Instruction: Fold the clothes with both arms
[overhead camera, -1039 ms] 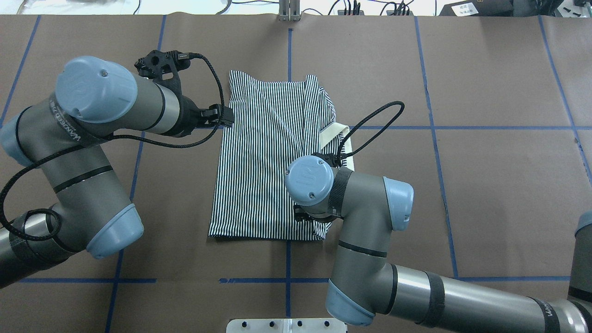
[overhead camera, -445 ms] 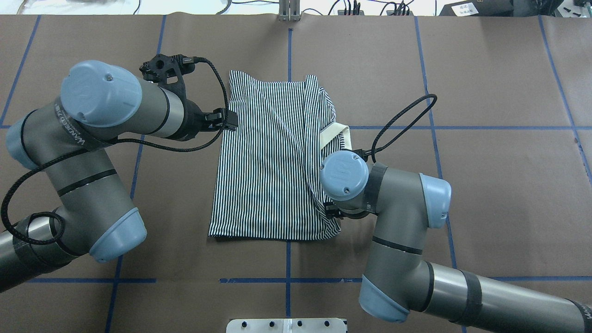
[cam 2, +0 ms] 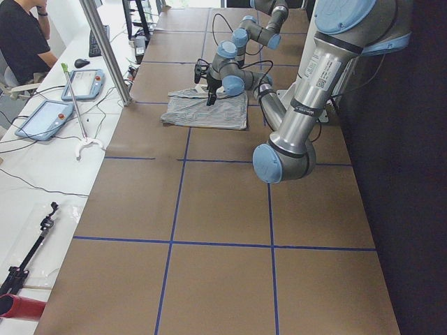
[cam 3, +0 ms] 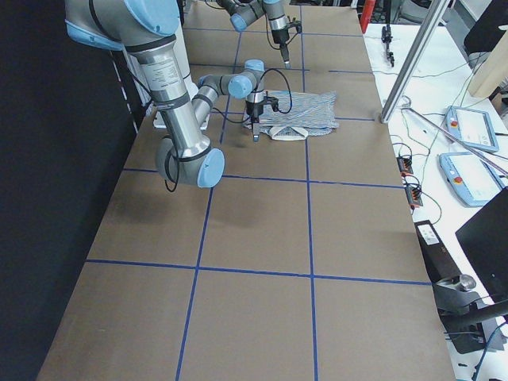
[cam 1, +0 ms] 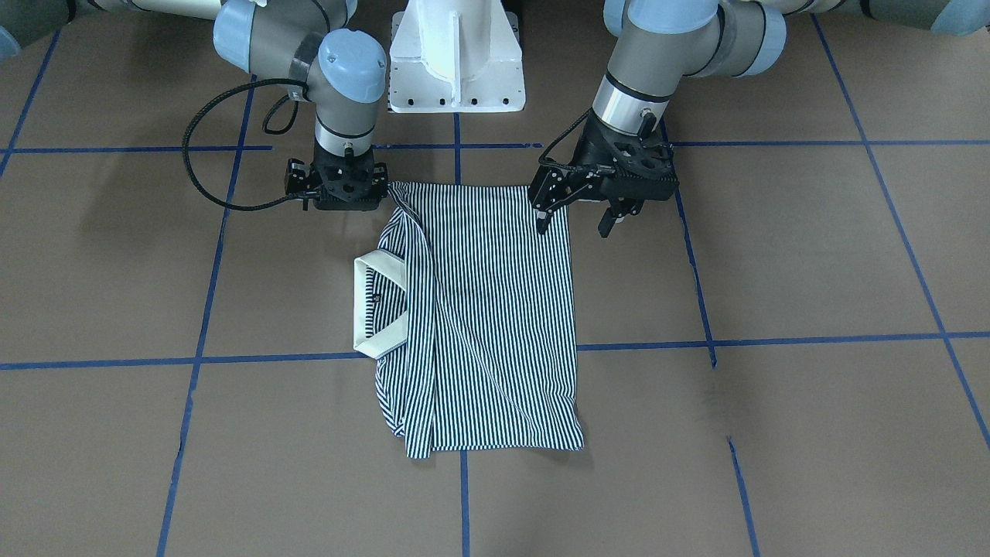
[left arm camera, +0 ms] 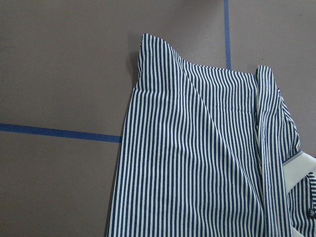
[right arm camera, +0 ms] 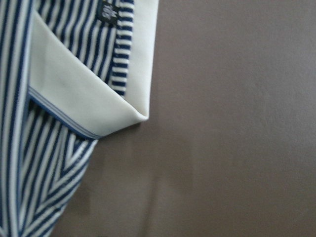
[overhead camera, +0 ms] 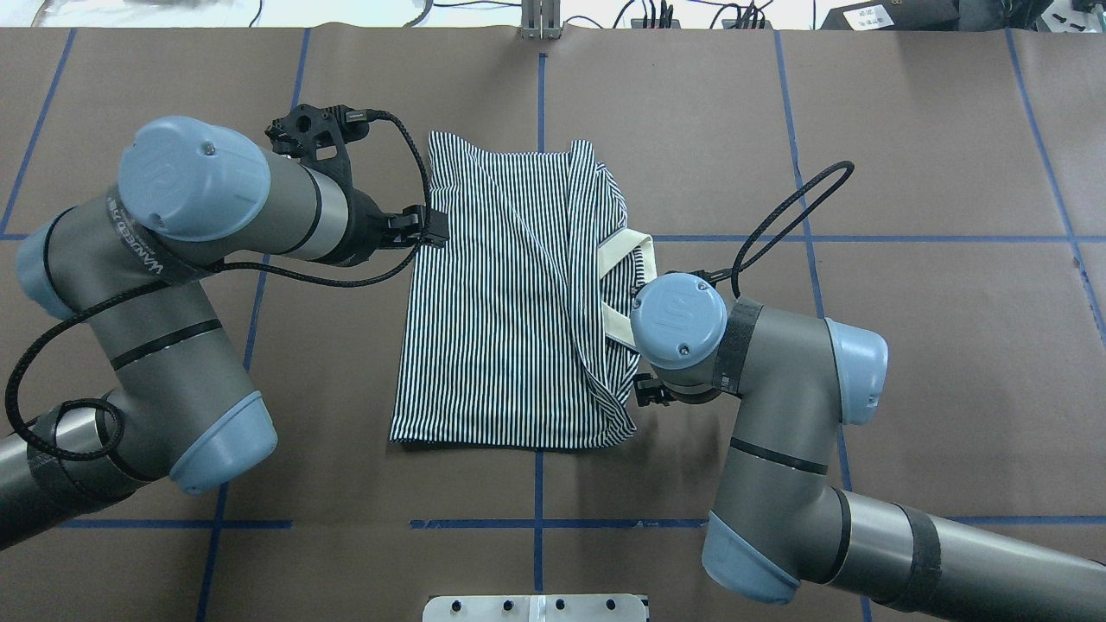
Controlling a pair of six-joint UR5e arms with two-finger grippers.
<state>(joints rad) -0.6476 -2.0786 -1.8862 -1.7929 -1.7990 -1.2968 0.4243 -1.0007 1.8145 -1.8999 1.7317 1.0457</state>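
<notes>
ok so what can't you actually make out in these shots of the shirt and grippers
Black two-finger right gripper: fingers hidden by its own body in the front-facing view and by the wrist overhead; open or shut unclear.
Navy-and-white striped polo shirt: layers under the top fold are covered in every view.
Small black neck label: print blurred in the right wrist view.

The polo shirt is thin, soft cloth, matt, lying in gentle creases; its collar is thicker cream cloth, smooth and dull. The counter is covered in matt brown paper crossed by blue tape lines. The left arm and right arm are satin grey metal with smooth light blue caps, probably plastic. The left tool and right tool are matt black. A black cable has a rough braided sheath.
</notes>
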